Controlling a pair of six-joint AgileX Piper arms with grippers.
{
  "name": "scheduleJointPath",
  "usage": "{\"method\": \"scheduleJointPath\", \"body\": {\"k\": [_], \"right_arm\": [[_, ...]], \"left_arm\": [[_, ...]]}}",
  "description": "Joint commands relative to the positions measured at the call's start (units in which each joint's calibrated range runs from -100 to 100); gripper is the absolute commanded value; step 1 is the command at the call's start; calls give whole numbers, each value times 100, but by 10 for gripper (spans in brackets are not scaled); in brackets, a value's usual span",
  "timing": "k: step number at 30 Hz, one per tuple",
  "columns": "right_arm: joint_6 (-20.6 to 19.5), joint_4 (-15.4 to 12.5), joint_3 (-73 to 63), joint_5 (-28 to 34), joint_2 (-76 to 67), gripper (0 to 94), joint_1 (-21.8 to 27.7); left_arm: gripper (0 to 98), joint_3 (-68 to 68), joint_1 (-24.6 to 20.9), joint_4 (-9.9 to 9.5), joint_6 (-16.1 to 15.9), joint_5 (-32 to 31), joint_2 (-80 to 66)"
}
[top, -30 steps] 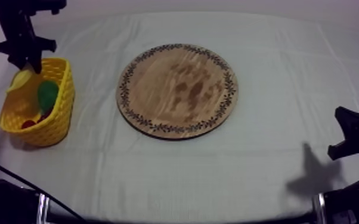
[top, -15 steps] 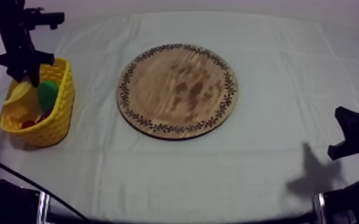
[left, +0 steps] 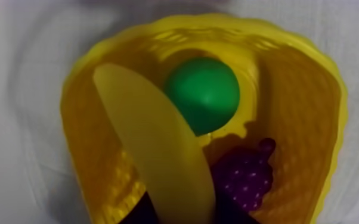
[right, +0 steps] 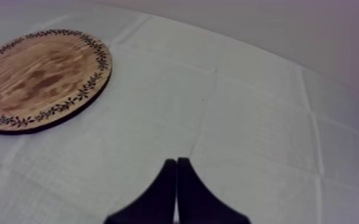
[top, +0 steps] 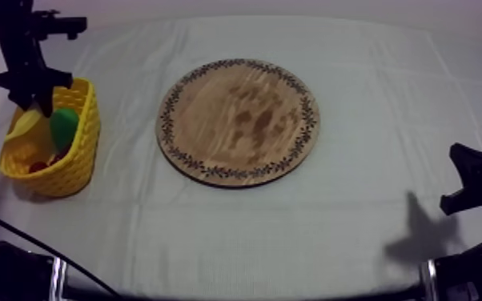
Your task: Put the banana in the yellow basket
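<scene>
Looking down the table, we see its grey-white cloth [top: 236, 240] spread flat, with the round wooden board with a patterned rim [top: 238, 122] lying at the middle. To the board's left, well apart from it, stands the yellow woven basket [top: 84, 152].

Our right gripper [right: 176, 162] hovers above the right side of the table, well apart from the board. Its black fingers are pressed together into a narrow wedge and grasp nothing.

Our left gripper [top: 38, 102] hangs over the basket's far rim, pointing down into it. From the left wrist we see a dark finger [left: 146, 215] on each side of one end of the long pale-yellow toy banana [left: 152, 149], and the gripper is opening.

The banana is inside the basket, slanting from the fingers along the basket's wall. Just beside it sits the rounded green toy pear [left: 204, 92]. Near the pear, on the same side of the banana, lies the small purple bunch of toy grapes [left: 244, 179]. From above, a small red fruit [top: 38, 166] shows low in the basket, near its front wall.
</scene>
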Motion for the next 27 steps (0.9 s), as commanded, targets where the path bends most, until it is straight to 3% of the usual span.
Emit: {"method": "scheduleJointPath", "body": {"k": [1, 4, 7, 16, 22, 27], "right_arm": [[0, 1, -3, 1, 0, 3, 0], [0, 1, -3, 1, 0, 3, 0], [0, 1, -3, 1, 0, 3, 0], [0, 1, -3, 1, 0, 3, 0], [0, 1, -3, 1, 0, 3, 0], [0, 1, -3, 1, 0, 3, 0]], "left_arm": [[435, -2, 20, -64, 95, -2, -12], [608, -23, 30, -117, 187, 2, -41], [710, -79, 32, -132, 231, 5, -60], [834, -238, 51, -136, 185, 6, -100], [806, -319, 70, -150, 168, 6, -124], [560, -469, 106, -143, 105, -31, -196]]}}
